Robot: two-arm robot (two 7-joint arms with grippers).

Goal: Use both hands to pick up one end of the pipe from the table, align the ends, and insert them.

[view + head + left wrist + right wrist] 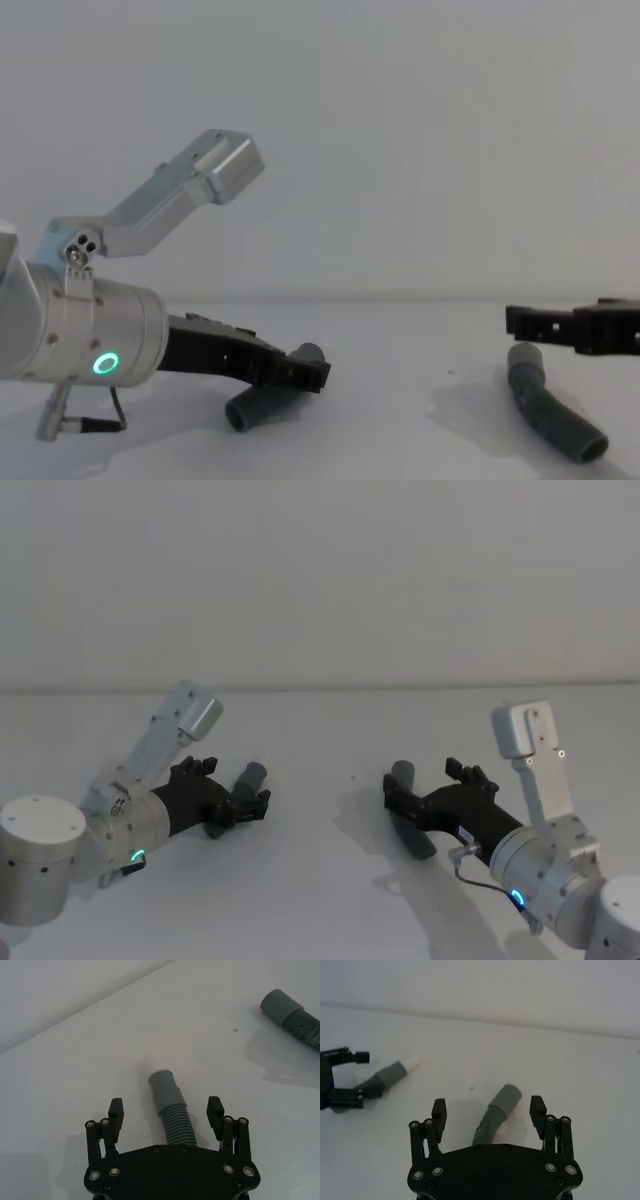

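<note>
The pipe lies in two pieces on the white table (320, 900). The straight piece (246, 782) has a grey cuff with a whitish tip (411, 1063). My left gripper (228, 788) is open, and its fingers straddle this piece's ribbed body (175, 1125) low over the table. In the chest view the straight piece (262, 402) sits just under the left gripper (305, 370). The bent piece (410, 815) lies to the right with its cuff (507, 1097) pointing away. My right gripper (430, 783) is open, one finger on each side of the bent piece (550, 415).
A small dark speck (352, 776) marks the table between the two pieces. A plain pale wall (320, 580) rises behind the table's far edge. Bare table lies between the grippers and in front of them.
</note>
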